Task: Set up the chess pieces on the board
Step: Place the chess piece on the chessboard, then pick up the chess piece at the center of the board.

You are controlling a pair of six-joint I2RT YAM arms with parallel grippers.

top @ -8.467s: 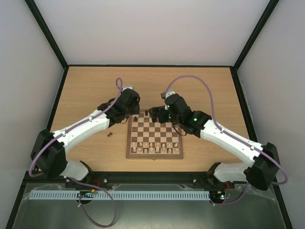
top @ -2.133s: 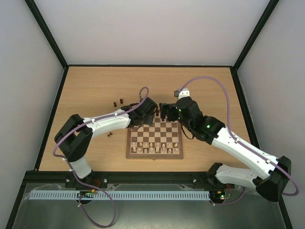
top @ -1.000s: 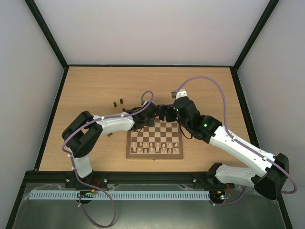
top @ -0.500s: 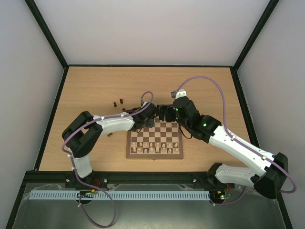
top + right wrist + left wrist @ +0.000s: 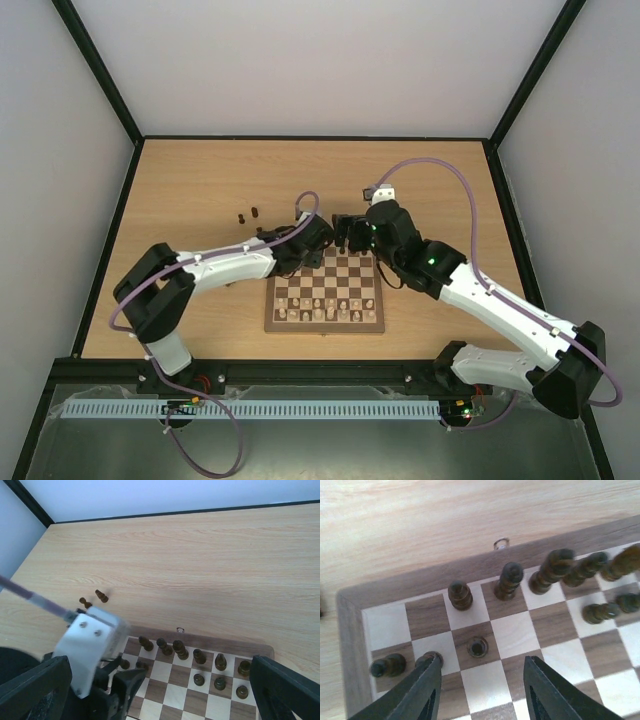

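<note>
The board (image 5: 345, 277) lies mid-table, with dark chess pieces along its far rows. In the left wrist view several tall dark pieces (image 5: 509, 580) line the back row of the board (image 5: 420, 582). A dark pawn (image 5: 477, 647) stands free on a dark square. My left gripper (image 5: 480, 662) hangs open just above this pawn, one finger on each side and neither touching it. Its left fingertip (image 5: 431, 666) is close beside another pawn (image 5: 426, 656). My right gripper (image 5: 161, 662) is wide open and empty, above the far edge of the board (image 5: 220, 642); in the top view it is (image 5: 345, 232), next to the left gripper (image 5: 312, 246).
Two loose dark pieces (image 5: 247, 215) lie on the tabletop beyond the board's far left corner, also in the right wrist view (image 5: 102, 596). Pale pieces (image 5: 325, 308) fill the near rows. The left wrist's white housing (image 5: 90, 645) blocks the lower left of the right wrist view.
My left gripper has gone from shut to open, and the pawn it carried now stands on the board. The left arm's elbow has swung outward to the left. The right arm has hardly moved.
</note>
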